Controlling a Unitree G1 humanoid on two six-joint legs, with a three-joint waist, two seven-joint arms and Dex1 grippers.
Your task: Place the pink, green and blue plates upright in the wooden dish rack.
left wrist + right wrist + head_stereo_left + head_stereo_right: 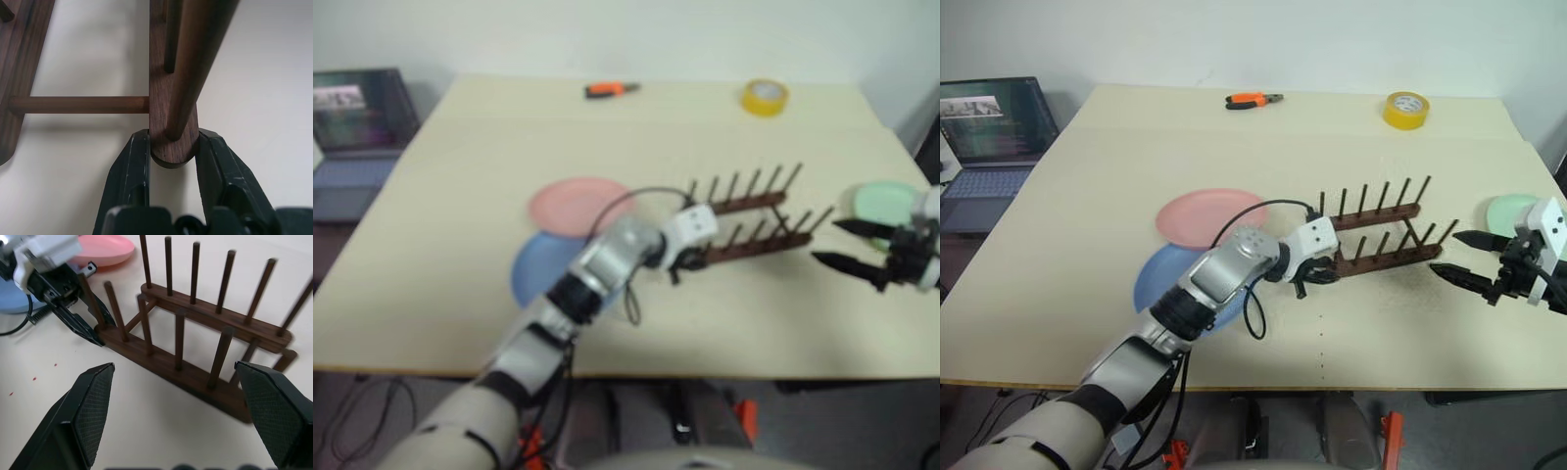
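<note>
Plates in blue and pink are seen flat on the table, left of centre. The wooden dish rack is clamped at its near rail's left end by the left gripper. At right, the right gripper is spread wide, the green plate lying behind it.

Soft, even room light is falling on the pale beige table top, giving no strong glare. The left eye view is looking blurred all over, while the right eye view is staying sharp. In the left wrist view, the dark brown wooden dish rack is throwing a soft grey shadow at the lower left. In the right wrist view, the rack pegs at the upper right are smearing.
</note>
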